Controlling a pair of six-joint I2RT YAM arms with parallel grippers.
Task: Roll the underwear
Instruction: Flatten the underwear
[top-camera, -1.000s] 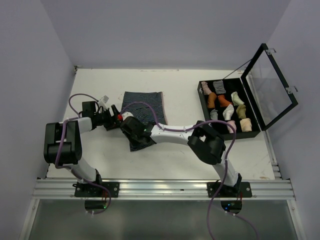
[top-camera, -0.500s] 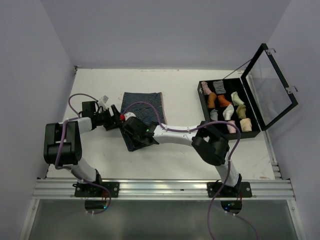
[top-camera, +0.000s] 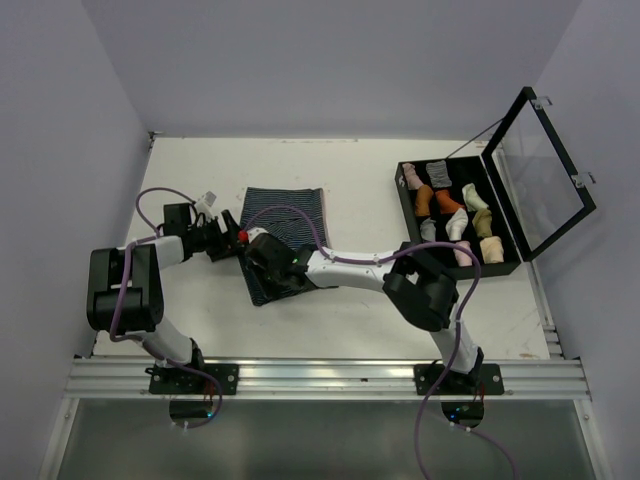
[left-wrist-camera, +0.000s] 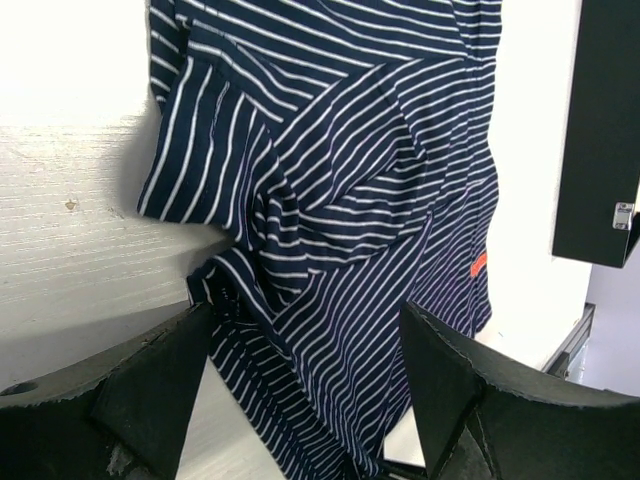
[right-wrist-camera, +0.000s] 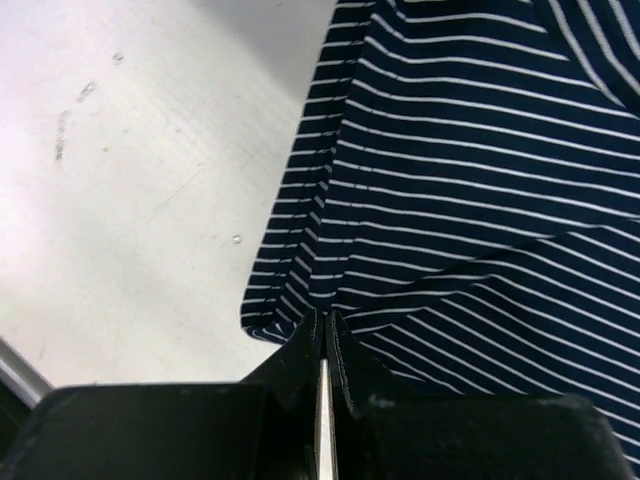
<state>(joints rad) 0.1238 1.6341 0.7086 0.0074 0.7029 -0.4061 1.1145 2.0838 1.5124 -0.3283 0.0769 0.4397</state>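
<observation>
The underwear (top-camera: 290, 205) is navy with thin white stripes and lies rumpled on the white table, left of centre. My left gripper (top-camera: 238, 240) stands at its left edge. In the left wrist view this gripper (left-wrist-camera: 305, 400) is open, its two fingers (left-wrist-camera: 150, 390) standing either side of a bunched stretch of the underwear (left-wrist-camera: 350, 200). My right gripper (top-camera: 262, 272) reaches across from the right to the cloth's near part. In the right wrist view it (right-wrist-camera: 325, 320) is shut, its tips pinching the hem of the underwear (right-wrist-camera: 480, 200), and a crease runs up from the pinch.
An open black case (top-camera: 407, 205) with several rolled garments in compartments stands at the right, its clear lid (top-camera: 540, 170) tilted up. The case's edge (left-wrist-camera: 600, 130) shows in the left wrist view. Bare white table (right-wrist-camera: 150, 180) lies left of the cloth.
My right gripper has shifted a little toward the near side. The left arm has hardly moved.
</observation>
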